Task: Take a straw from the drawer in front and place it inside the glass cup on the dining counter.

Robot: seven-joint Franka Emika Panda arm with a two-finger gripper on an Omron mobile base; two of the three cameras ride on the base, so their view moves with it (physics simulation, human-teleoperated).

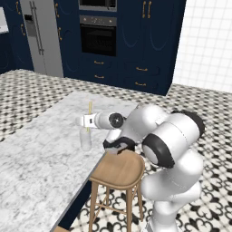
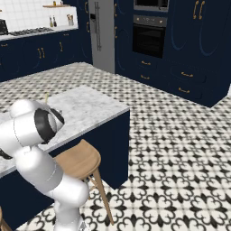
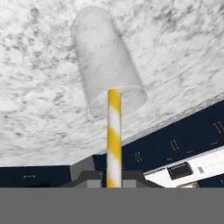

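My gripper (image 1: 87,121) is shut on the straw (image 1: 89,108), a thin yellow and white striped stick held upright above the dining counter (image 1: 41,158). The glass cup (image 1: 85,140) stands directly below it, near the counter's right edge. In the hand view the straw (image 3: 114,131) runs from between my fingertips (image 3: 89,177) to the rim of the glass cup (image 3: 103,57); I cannot tell whether its end is inside. The straw's top (image 2: 46,97) sticks up behind my arm in the right base view. The drawer is out of view.
A wooden stool (image 1: 118,170) stands against the counter's edge, right under my arm. Patterned floor lies beyond it. Navy cabinets with an oven (image 1: 97,38) and a steel fridge (image 1: 43,36) line the far wall.
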